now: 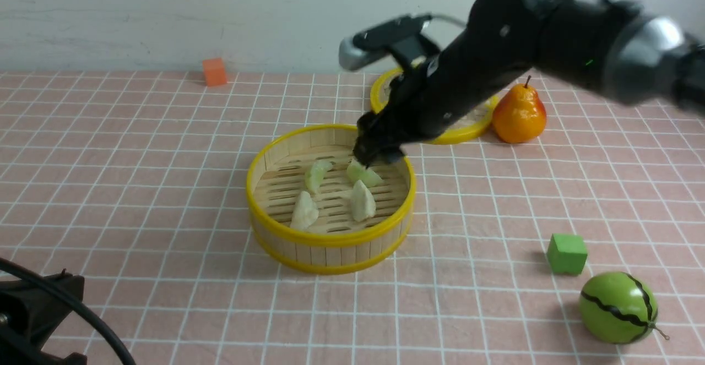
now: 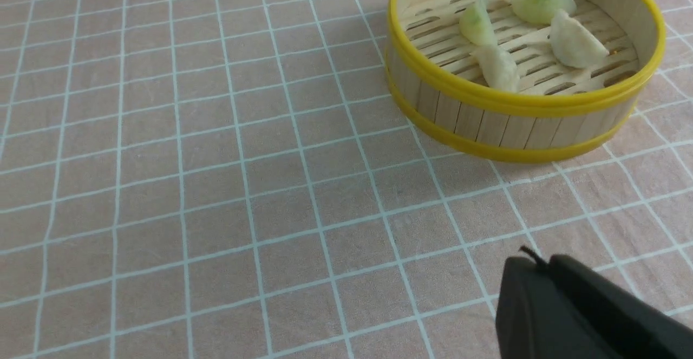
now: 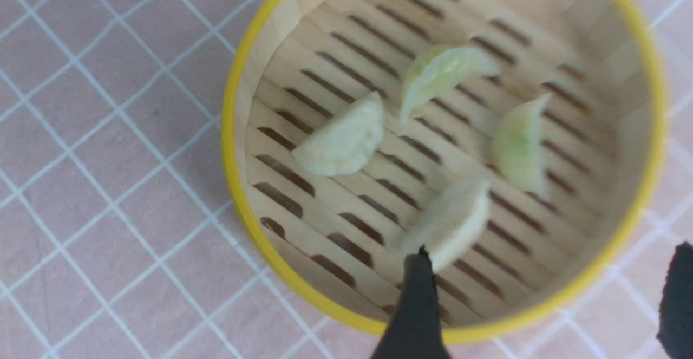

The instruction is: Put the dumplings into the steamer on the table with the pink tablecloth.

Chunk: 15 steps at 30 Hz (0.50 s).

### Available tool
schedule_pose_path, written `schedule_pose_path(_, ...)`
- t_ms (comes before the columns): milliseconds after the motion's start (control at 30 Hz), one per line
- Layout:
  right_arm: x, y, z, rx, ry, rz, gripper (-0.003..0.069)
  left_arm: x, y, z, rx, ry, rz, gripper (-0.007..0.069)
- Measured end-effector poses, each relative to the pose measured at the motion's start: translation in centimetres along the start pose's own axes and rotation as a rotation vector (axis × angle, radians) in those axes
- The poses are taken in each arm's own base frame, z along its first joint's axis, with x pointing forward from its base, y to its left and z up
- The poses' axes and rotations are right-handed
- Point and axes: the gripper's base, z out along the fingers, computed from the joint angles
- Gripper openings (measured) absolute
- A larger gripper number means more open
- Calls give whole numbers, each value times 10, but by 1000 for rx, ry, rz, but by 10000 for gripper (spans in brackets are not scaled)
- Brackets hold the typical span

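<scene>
The steamer [image 1: 330, 239] stands mid-table on the pink tablecloth [image 1: 137, 189]. Several pale dumplings lie on its slatted floor, among them one [image 1: 318, 175], another [image 1: 304, 211] and a third [image 1: 362, 201]. My right gripper [image 1: 380, 154] hovers over the steamer's far right rim. In the right wrist view the right gripper [image 3: 547, 288] is open and empty, with a blurred dumpling [image 3: 449, 223] just past one fingertip [image 3: 417, 283]. My left gripper [image 2: 538, 264] is shut and empty, well above the cloth, in front and to the left of the steamer [image 2: 520, 104].
A flat woven lid [image 1: 465, 129] lies behind the right arm, with an orange pear [image 1: 519, 114] beside it. A green cube [image 1: 567, 253] and a green striped melon [image 1: 618, 307] sit front right. An orange cube [image 1: 214, 71] is at the back left by the wall.
</scene>
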Motion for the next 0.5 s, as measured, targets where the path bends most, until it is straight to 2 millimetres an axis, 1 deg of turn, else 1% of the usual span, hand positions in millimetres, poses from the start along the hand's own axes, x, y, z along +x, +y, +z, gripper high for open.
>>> schedule_pose_path(33, -1, 0, -6, 7, -6, -8, 528, 0, 0, 0, 0, 0, 0, 34)
schedule_pose_path(67, -10, 3, -63, 78, -80, -26, 454, 0, 0, 0, -1, 0, 2, 36)
schedule_pose_path(133, -11, 7, -122, 158, -164, -21, 336, 0, 0, 0, -2, 2, 3, 38)
schedule_pose_path(167, -8, 8, -142, 185, -193, -9, 281, 0, 0, 0, -3, 2, 4, 39)
schedule_pose_path(200, -3, 10, -164, 212, -223, 10, 210, 0, 0, 0, -3, 2, 4, 38)
schedule_pose_path(233, 6, 13, -181, 230, -240, 32, 139, 0, 0, 0, -3, 2, 4, 38)
schedule_pose_path(267, 17, 15, -193, 243, -248, 51, 71, 0, 0, 0, -3, 2, 4, 38)
schedule_pose_path(300, 30, 17, -201, 249, -242, 70, 24, 0, 0, 0, -4, 2, 5, 38)
schedule_pose_path(333, 36, 19, -203, 249, -236, 76, 17, 0, 0, 0, -4, 2, 5, 38)
schedule_pose_path(367, 54, 21, -200, 246, -206, 87, -10, 0, 0, 0, -4, 3, 5, 38)
schedule_pose_path(400, 78, 24, -197, 241, -175, 99, -19, 0, 0, 0, -4, 3, 5, 38)
schedule_pose_path(433, 78, 25, -200, 243, -187, 97, -20, 0, 0, 0, -4, 3, 5, 38)
schedule_pose_path(467, 97, 27, -194, 239, -165, 100, -20, 0, 0, 0, -4, 3, 5, 38)
schedule_pose_path(500, 128, 31, -182, 231, -134, 107, -20, 0, 0, 0, -4, 3, 5, 38)
